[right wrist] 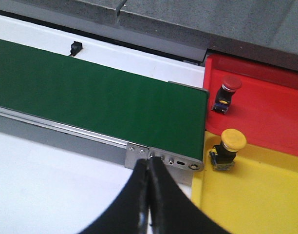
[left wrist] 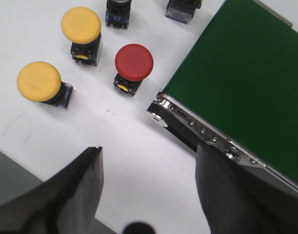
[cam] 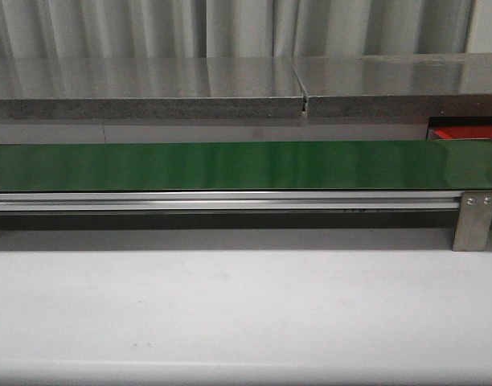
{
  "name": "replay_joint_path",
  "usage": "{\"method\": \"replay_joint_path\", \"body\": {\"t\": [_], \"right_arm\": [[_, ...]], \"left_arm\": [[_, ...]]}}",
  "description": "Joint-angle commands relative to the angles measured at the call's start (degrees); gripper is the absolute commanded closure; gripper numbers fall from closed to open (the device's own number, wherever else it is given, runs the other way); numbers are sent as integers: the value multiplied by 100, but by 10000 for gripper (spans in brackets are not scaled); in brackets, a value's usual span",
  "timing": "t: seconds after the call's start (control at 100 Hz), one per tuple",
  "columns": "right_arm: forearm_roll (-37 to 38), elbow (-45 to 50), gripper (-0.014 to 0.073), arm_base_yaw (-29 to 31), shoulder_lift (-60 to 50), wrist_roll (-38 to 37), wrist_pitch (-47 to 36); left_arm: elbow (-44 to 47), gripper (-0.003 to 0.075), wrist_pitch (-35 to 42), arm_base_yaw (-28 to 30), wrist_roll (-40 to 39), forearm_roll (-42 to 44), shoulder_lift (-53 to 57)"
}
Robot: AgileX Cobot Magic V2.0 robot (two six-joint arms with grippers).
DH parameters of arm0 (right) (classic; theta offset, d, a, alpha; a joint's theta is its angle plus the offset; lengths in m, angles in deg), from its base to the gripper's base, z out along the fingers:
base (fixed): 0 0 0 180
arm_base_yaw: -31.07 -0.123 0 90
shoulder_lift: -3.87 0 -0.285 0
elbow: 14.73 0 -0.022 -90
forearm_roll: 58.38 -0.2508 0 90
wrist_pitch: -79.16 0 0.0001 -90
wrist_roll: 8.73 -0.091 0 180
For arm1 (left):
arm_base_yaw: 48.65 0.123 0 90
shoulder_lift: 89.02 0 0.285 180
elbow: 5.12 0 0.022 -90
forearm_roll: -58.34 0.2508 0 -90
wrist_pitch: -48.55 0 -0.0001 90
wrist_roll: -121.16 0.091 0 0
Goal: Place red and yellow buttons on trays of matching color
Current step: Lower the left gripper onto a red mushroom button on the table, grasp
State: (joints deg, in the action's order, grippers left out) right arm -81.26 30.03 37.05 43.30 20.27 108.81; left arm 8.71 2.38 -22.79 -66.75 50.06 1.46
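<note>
Left fingers [left wrist: 149,195] are hanging wide apart above the white counter [left wrist: 139,161], near one red button [left wrist: 133,62]. Right fingers [right wrist: 149,204] are pressing together, holding nothing.

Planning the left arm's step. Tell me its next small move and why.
Probably lower the open left gripper toward the red button, the nearest one, and close on it. The belt beside it is bare, and no button is in the fingers.

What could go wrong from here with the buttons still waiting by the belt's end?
The open left pincer hovers short of the red button, which has a yellow button close by, so reaching in might knock that neighbour. The belt's metal end bracket sits near too and could catch a finger. The red tray and yellow tray touch, so a loose drop may land wrong.
</note>
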Motion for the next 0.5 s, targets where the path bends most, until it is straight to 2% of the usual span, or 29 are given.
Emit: {"method": "replay_joint_path", "body": {"t": [0.0,0.49], "right_arm": [[-71,-150,668,-15,-3,34,-340],[-71,-150,668,-15,-3,34,-340]], "left_arm": [[-376,315,68,9,-17,-124,-163],[-1951,314,-767,9,-17,-137,-1879]]}}
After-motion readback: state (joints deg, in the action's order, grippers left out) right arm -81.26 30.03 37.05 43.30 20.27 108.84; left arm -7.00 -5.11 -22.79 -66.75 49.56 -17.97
